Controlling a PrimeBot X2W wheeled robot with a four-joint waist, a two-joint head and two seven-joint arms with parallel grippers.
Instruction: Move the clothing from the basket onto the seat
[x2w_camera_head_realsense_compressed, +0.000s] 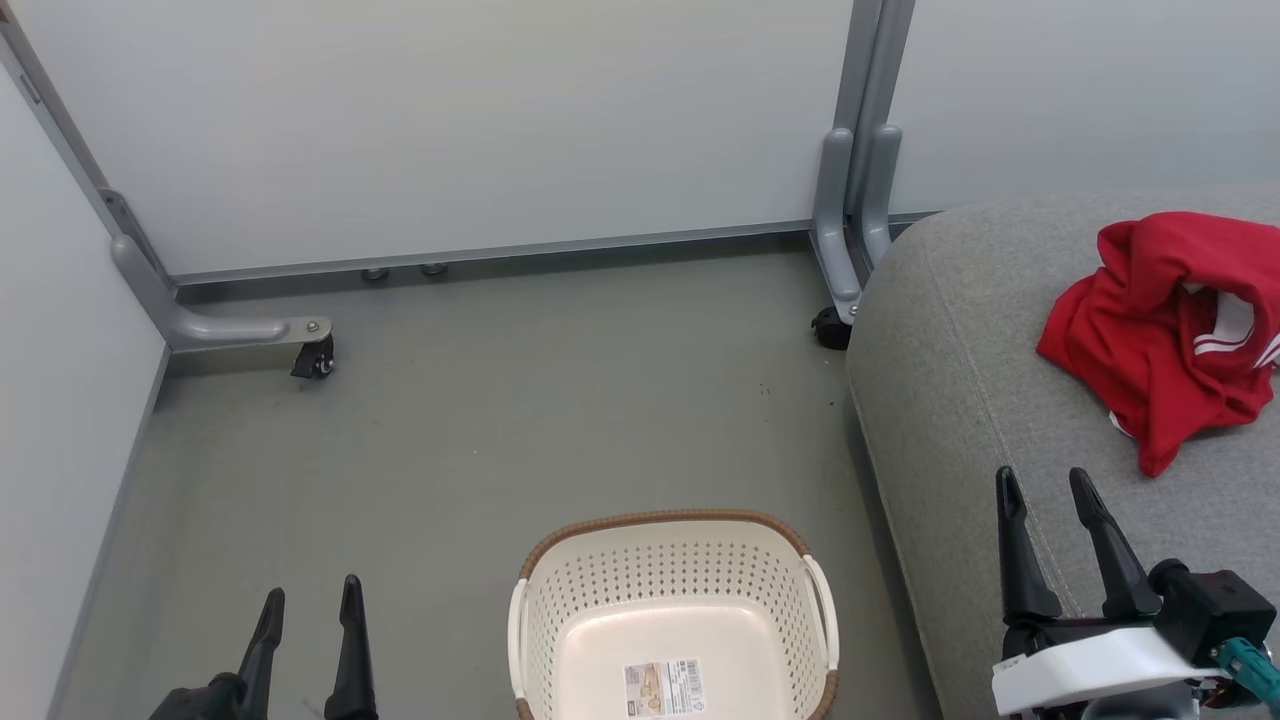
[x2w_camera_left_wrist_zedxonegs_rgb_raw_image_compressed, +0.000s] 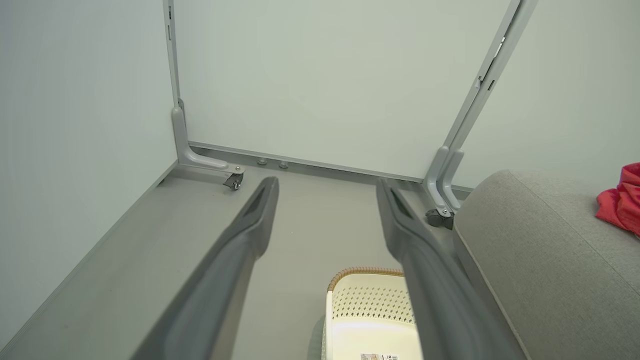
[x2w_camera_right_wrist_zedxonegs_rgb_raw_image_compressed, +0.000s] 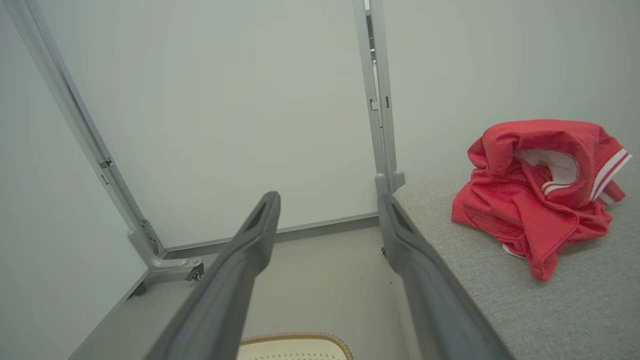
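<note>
Open floor (x2w_camera_head_realsense_compressed: 480, 420) is seen left of the basket (x2w_camera_head_realsense_compressed: 665, 520), which is set near the seat's (x2w_camera_head_realsense_compressed: 950, 400) rounded edge. The clothing (x2w_camera_head_realsense_compressed: 1150, 330) is found crumpled on the seat, one tail pointed towards the robot. The left pincer (x2w_camera_head_realsense_compressed: 312, 590) and right pincer (x2w_camera_head_realsense_compressed: 1040, 478) are held fully parted, nothing gripped.
</note>
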